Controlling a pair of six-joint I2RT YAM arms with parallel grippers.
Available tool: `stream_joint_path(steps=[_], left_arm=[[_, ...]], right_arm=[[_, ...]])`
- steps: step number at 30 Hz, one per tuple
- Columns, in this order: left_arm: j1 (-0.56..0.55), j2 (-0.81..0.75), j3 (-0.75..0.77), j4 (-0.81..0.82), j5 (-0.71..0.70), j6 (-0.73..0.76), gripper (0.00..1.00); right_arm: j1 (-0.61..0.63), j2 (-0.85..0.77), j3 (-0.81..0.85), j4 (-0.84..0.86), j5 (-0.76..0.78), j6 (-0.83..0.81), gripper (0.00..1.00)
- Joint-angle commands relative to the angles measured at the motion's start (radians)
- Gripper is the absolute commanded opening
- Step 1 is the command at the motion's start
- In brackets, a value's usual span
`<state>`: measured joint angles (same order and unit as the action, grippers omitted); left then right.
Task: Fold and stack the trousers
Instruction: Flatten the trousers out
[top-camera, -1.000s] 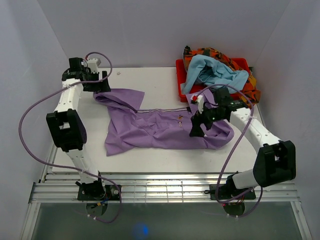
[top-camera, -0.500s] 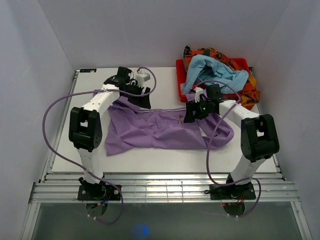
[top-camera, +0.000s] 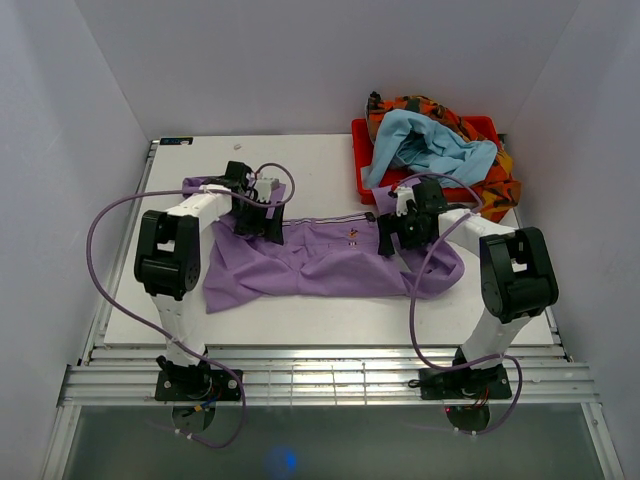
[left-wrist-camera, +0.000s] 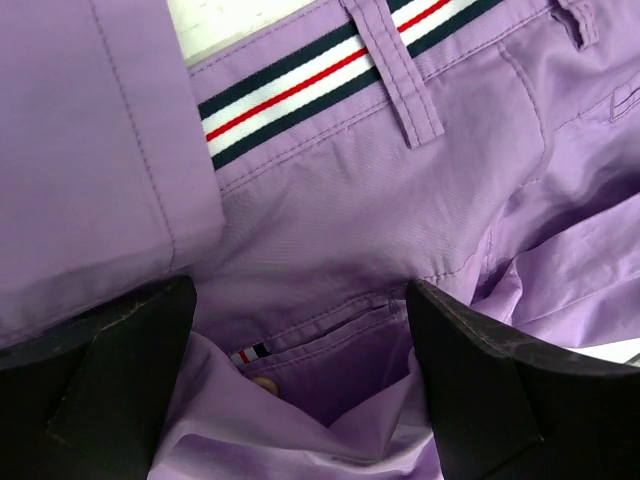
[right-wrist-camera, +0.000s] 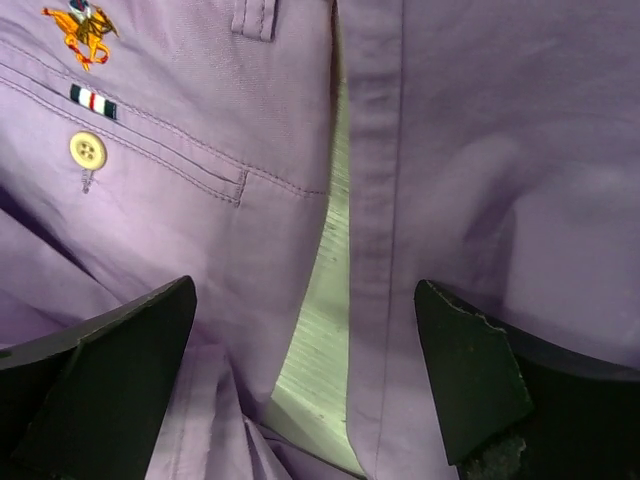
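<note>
Both jaws wide open, empty, low over the trousers (top-camera: 330, 262); cloth lies between each pair. Pinch deep, catch both layers, lift together.

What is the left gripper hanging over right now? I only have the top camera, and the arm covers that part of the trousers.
Observer: The left gripper is open over a back pocket of the trousers, just below the waistband.
Operator: Any detail on that waistband?
Observer: It carries navy, white and red stripes, crossed by a belt loop.
Operator: And the right side?
Observer: The right gripper, also open, straddles a slit between two cloth edges where a pale surface shows through.
</note>
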<state>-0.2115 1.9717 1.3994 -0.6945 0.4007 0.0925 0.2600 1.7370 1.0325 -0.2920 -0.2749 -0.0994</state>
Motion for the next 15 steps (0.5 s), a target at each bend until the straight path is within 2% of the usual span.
stream_joint_path(steps=[1, 6, 10, 15], left_arm=[[0.004, -0.047, -0.039, -0.002, 0.013, 0.003, 0.98], [-0.014, -0.024, 0.001, 0.061, 0.026, -0.030, 0.96], [-0.025, 0.006, 0.059, 0.098, 0.029, -0.054, 0.92], [-0.086, -0.020, 0.140, 0.118, 0.039, 0.102, 0.96]], right_arm=[[0.015, 0.008, -0.003, 0.025, -0.047, 0.027, 0.94], [0.044, 0.070, 0.029, 0.056, -0.037, 0.049, 0.91], [0.053, 0.114, 0.054, 0.062, -0.044, 0.058, 0.82], [0.054, 0.101, 0.049, 0.062, -0.070, 0.047, 0.76]])
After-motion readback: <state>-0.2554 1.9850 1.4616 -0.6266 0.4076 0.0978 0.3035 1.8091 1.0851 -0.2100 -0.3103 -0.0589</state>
